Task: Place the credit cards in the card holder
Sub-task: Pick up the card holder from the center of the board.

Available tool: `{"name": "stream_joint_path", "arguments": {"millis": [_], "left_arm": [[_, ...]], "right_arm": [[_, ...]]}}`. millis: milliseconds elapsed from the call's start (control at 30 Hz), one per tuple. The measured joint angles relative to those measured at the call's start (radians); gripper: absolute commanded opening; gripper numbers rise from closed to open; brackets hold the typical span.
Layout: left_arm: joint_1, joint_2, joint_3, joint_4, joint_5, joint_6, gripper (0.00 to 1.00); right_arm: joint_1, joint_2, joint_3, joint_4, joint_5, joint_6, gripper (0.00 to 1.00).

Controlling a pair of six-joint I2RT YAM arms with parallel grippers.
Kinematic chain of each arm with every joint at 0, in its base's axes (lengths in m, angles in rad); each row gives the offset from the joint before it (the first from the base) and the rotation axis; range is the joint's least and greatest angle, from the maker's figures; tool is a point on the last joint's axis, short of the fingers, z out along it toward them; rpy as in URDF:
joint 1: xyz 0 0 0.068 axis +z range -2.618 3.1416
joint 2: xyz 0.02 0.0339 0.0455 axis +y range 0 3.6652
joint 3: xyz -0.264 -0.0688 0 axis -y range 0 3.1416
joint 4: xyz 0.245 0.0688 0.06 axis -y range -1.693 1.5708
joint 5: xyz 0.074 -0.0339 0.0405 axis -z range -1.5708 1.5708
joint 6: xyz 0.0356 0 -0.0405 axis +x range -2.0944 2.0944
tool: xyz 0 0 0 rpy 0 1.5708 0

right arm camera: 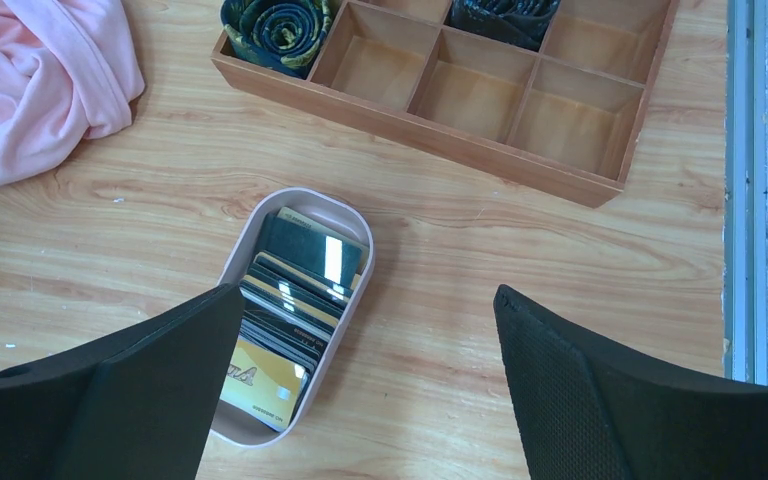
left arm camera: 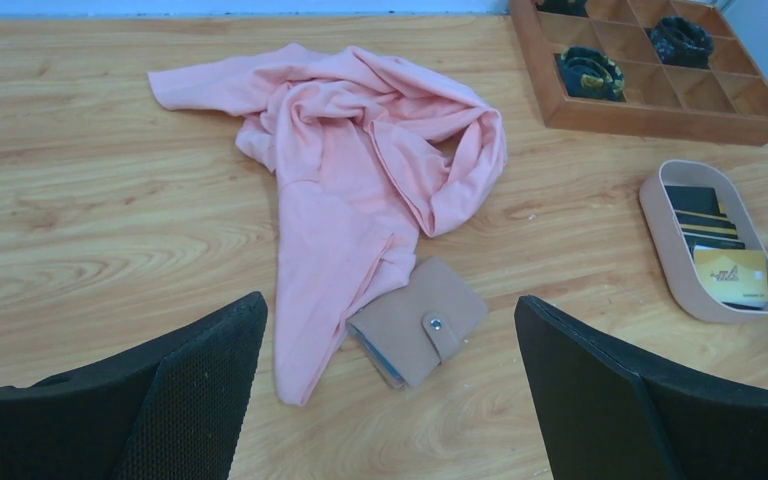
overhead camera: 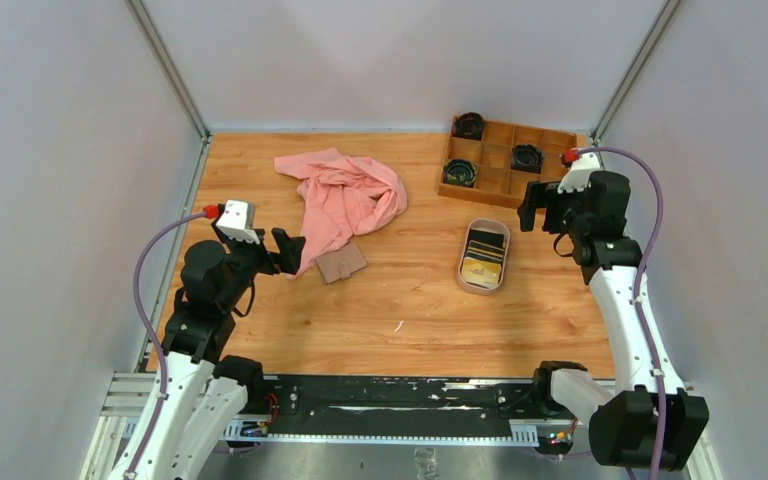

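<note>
Left end effector (left arm camera: 390, 298) and right end effector (right arm camera: 368, 290) wide, empty; card holder (left arm camera: 415, 330) touching cloth (left arm camera: 360, 170) edge, credit cards (right arm camera: 295, 290) in tray (left arm camera: 660, 230)

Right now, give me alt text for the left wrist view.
A closed tan card holder lies at the edge of a crumpled pink cloth on a wooden table. An oval tray of cards sits right, a compartment box behind it. The open end effector frames the foreground.

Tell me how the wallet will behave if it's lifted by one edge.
The wallet looks thin and probably light. Its strap looks snapped shut, so it should stay folded. Lying flat, it may slide rather than lift.
</note>
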Motion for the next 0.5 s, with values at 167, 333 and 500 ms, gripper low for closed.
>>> {"name": "stream_joint_path", "arguments": {"millis": [167,333,500], "left_arm": [[0.000,0.000,0.000,0.000,0.000,0.000,1.00],[0.000,0.001,0.000,0.003,0.004,-0.012,1.00],[0.000,0.036,0.000,0.026,0.095,-0.061,1.00]], "right_arm": [[0.000,-0.001,0.000,0.000,-0.009,0.000,1.00],[0.000,-0.008,-0.005,0.003,-0.064,-0.014,1.00],[0.021,-0.011,-0.008,-0.037,-0.296,-0.198,1.00]]}}
